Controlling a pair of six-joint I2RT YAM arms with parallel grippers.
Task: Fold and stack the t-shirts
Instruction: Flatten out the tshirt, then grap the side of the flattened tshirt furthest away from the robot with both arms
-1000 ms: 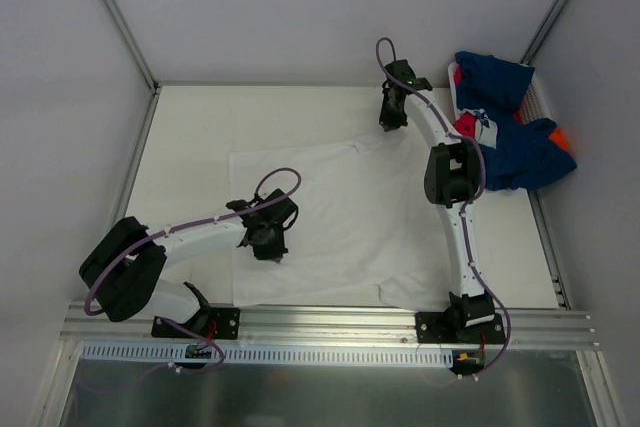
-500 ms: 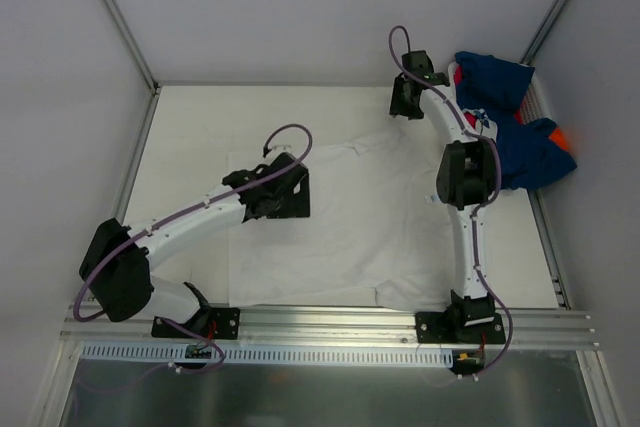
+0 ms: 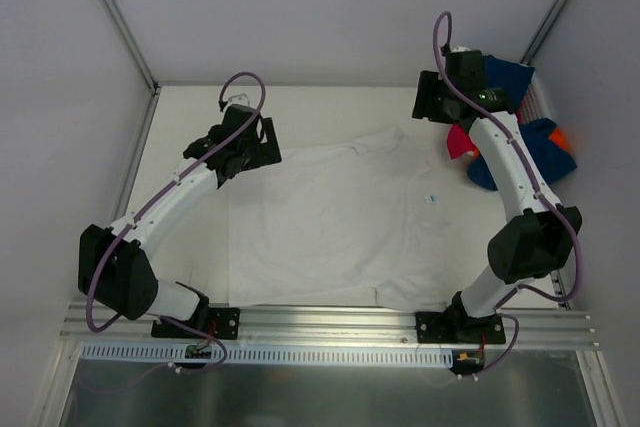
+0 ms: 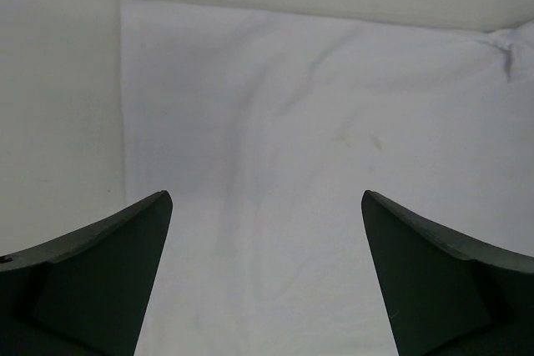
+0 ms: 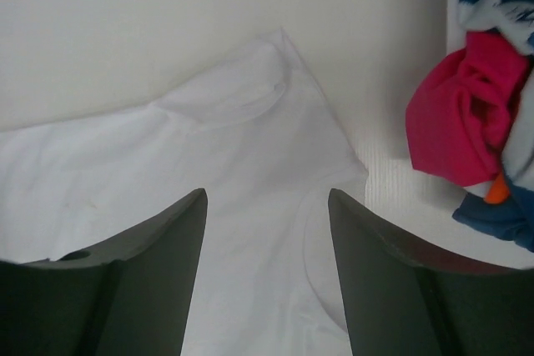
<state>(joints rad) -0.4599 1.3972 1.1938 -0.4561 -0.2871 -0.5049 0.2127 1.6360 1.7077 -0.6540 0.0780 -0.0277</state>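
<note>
A plain white t-shirt [image 3: 330, 227] lies spread flat mid-table, its small blue neck label [image 3: 433, 198] toward the right. My left gripper [image 3: 255, 150] hovers open over the shirt's far left corner [image 4: 125, 4], with only white cloth [image 4: 275, 122] seen between its fingers. At the far right my right gripper [image 3: 432, 100] is open above the shirt's far right corner [image 5: 279, 39], holding nothing. A heap of other t-shirts [image 3: 520, 142] lies at the far right: navy [image 5: 501, 214], pinkish-red [image 5: 467, 114] and a bit of orange [image 3: 561, 136].
The table [image 3: 185, 217] is off-white, walled by grey panels with metal posts. A white ribbed tray edge [image 3: 541, 99] shows behind the heap. An aluminium rail [image 3: 330, 322] runs along the near edge by the arm bases.
Both grippers went from shut to open and drew back from the white shirt, the left toward the far left corner, the right toward the far right. The right arm's elbow swung out to the right.
</note>
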